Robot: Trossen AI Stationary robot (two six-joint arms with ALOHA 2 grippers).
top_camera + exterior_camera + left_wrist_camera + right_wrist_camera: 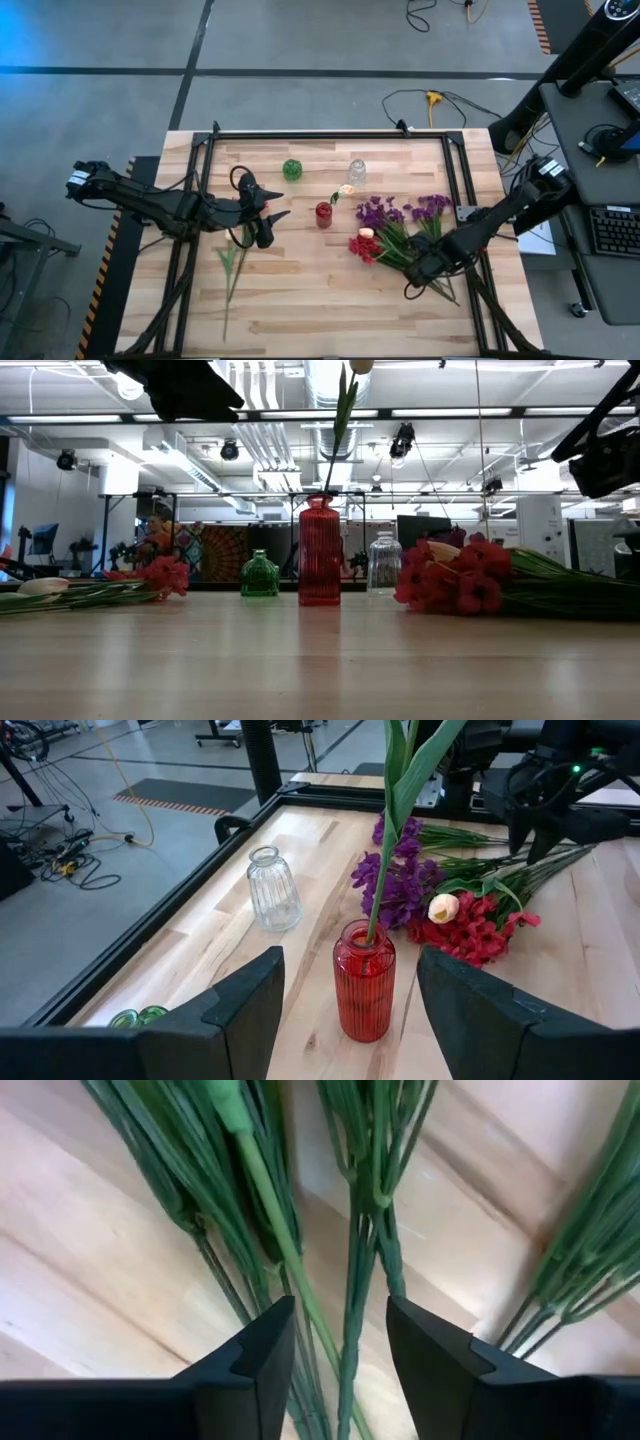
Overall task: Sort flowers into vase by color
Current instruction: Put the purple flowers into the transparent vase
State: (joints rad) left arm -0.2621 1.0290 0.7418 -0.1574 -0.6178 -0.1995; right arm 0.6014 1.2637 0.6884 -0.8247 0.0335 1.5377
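Workshop floor surrounds a pale wooden table (pixel 300 300) framed in black rail. Right gripper (pixel 338 1342): jaws parted and empty, poised over a bundle of green stems (pixel 362 1230) near the table's right edge; nothing is gripped yet. Judgement: to do this pick well, the jaws should straddle one stem only, since several lie crossed and touching, and close low on it so the blossom end does not swing. Left gripper (pixel 350 1010): jaws released wide, holding nothing, just short of the red vase (pixel 364 980) at mid-table. That vase carries one sprig, a cream bloom (pixel 346 189) on a tall stem. Red flowers (pixel 364 246) and purple flowers (pixel 400 213) lie heaped toward the right edge. Clear vase (pixel 357 171) and green vase (pixel 292 169) stand empty nearer the far edge. A further sprig (pixel 231 268) lies toward the left edge.
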